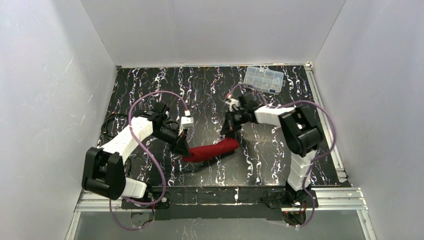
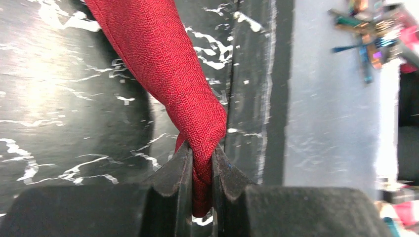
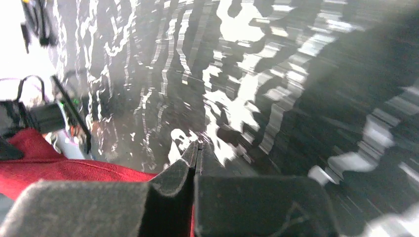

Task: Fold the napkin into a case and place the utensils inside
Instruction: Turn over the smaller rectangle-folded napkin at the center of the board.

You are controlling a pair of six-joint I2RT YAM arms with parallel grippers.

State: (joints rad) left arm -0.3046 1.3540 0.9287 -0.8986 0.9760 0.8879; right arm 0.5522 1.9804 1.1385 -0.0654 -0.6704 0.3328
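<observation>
My left jaws pinch the bunched napkin (image 1: 210,150). Its length runs rightward to my right jaws, seemingly clamped on it.

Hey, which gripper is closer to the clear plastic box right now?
Right. The right gripper holds one end of the napkin, a short way in front of the box; the left gripper pinches the other end, farther off.

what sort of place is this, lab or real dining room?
Probably a lab test cell: plain white walls box in a black marbled table, metal frame rails run along its edges, and a clear plastic box sits at the back.
</observation>
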